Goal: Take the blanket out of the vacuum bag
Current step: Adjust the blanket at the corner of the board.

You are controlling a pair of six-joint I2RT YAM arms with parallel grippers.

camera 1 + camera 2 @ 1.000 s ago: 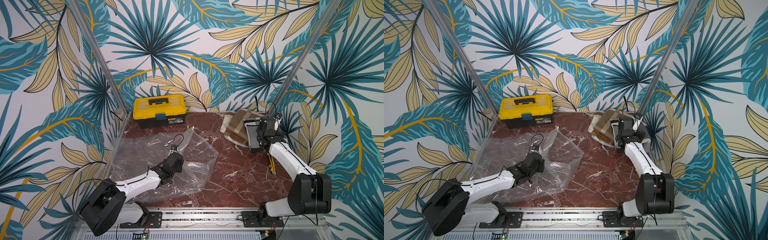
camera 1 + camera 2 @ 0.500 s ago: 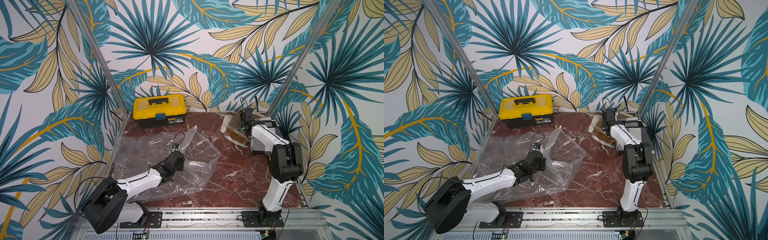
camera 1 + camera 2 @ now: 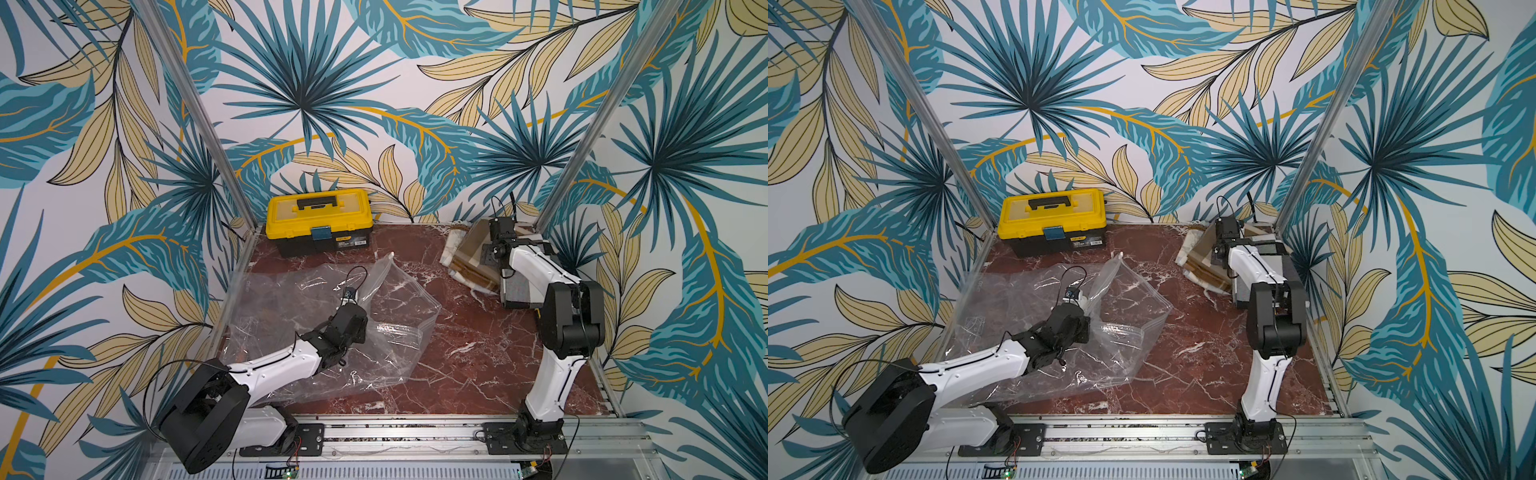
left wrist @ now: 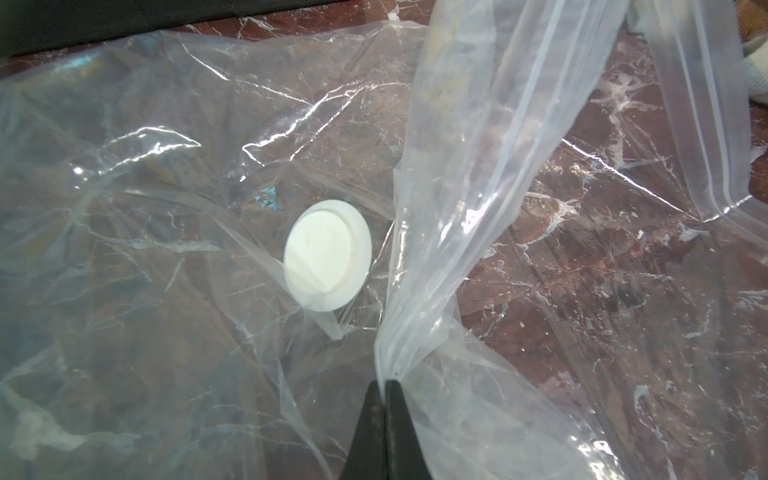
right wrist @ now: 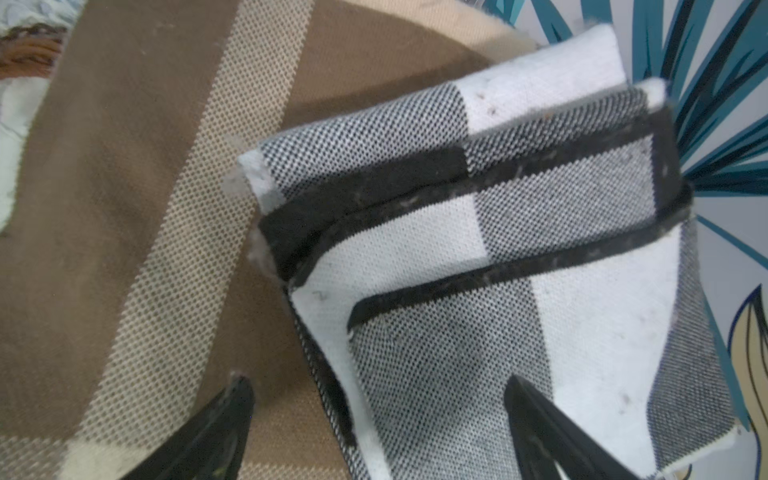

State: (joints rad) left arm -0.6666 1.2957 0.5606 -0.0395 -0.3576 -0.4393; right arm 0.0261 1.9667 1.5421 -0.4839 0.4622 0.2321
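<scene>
Right claw (image 5: 378, 384) moved rearward, apart; left claw (image 4: 384, 382) pinching vacuum bag (image 3: 291, 299); marble tabletop (image 3: 478, 353), leaf-print walls (image 3: 374, 104)

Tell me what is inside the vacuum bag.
Nothing shows inside the vacuum bag: only the marble table shows through its clear plastic. The left arm covers part of it in both top views. The blankets lie outside, near the far corner.

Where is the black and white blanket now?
In a top view the black and white blanket lies at the table's far right side, partly on the brown blanket, well away from the clear bag.
</scene>
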